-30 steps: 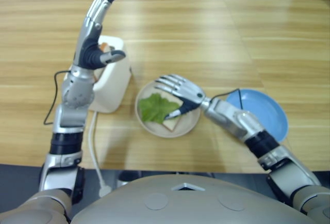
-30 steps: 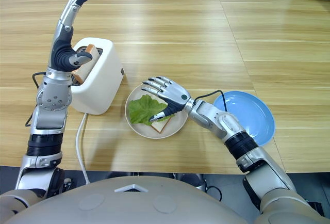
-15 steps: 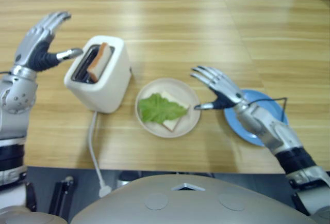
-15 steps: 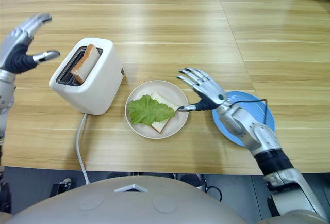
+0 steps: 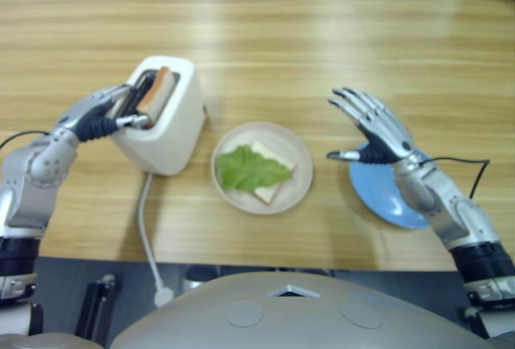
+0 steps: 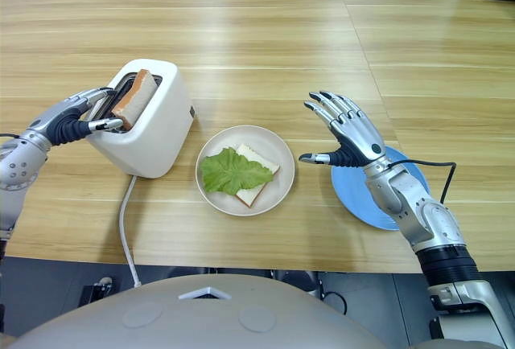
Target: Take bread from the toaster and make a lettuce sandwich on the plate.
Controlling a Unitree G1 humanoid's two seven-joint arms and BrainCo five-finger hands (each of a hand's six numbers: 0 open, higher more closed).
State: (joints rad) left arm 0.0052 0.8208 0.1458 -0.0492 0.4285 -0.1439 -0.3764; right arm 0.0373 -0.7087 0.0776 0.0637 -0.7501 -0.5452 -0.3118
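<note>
Bread slice (image 6: 134,98), upright in toaster (image 6: 157,136) slot: we judge it light, crumbly, best pinched at its exposed top; left hand (image 6: 79,117) beside toaster released, right hand (image 6: 348,133) likewise.

Left hand (image 6: 75,121) at the toaster's top, fingers extended forward; right hand (image 6: 352,133) raised, palm open, fingers spread.

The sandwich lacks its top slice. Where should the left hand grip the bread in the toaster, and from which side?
Likely the bread by its exposed top edge, pinching it from the left side: only that part stands out of the toaster slot, beside the left hand.
</note>
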